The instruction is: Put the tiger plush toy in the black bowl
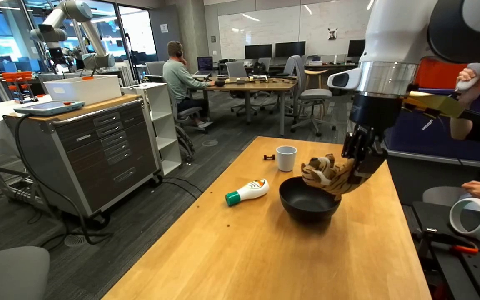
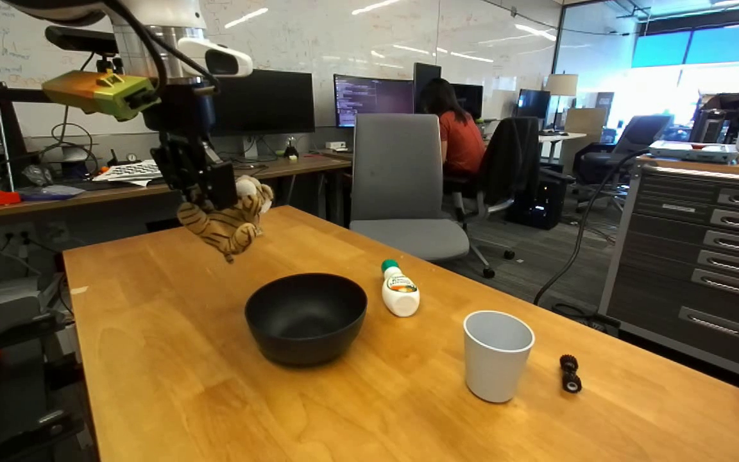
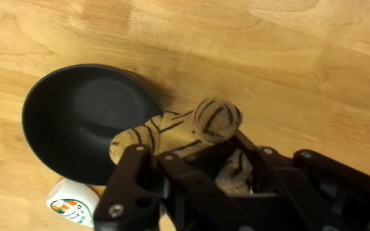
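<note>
The tiger plush toy, tan with dark stripes and a pale head, hangs tilted in my gripper. The toy and the gripper also show in an exterior view, in the air above the table and apart from the bowl. The black bowl stands upright on the table; it looks empty inside in an exterior view. In the wrist view the toy overlaps the right rim of the bowl. The gripper's fingers are closed around the toy's body, which is partly hidden by them.
A white bottle with a green cap lies beside the bowl. A small white cup stands on the wooden table, with a small black dumbbell-shaped piece near it. A person's hand holds a controller at the right.
</note>
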`<control>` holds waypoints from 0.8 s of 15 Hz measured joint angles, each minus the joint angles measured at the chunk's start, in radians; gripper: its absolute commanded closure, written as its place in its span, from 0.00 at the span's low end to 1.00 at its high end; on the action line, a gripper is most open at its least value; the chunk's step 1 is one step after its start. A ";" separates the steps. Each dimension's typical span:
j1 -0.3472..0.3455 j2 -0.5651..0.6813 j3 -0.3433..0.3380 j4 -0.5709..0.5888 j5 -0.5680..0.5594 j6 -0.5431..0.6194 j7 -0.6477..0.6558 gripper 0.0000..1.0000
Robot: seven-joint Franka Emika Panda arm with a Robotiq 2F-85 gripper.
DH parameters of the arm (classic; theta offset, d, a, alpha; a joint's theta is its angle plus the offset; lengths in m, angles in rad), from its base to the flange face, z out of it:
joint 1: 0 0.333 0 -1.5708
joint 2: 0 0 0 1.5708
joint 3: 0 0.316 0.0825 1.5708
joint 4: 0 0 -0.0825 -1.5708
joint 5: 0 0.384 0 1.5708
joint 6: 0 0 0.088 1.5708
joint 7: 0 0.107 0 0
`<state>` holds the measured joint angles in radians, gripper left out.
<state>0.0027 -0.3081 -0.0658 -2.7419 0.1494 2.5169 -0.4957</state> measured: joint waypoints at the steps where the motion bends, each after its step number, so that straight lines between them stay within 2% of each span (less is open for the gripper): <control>1: 0.000 -0.010 -0.015 0.000 0.000 0.000 0.006 0.96; 7: -0.009 0.003 -0.099 0.009 0.002 0.032 0.080 0.96; 12: -0.023 0.119 -0.108 0.108 0.002 0.043 0.207 0.96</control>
<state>-0.0207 -0.1890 -0.1740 -2.6340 0.1515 2.5596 -0.2889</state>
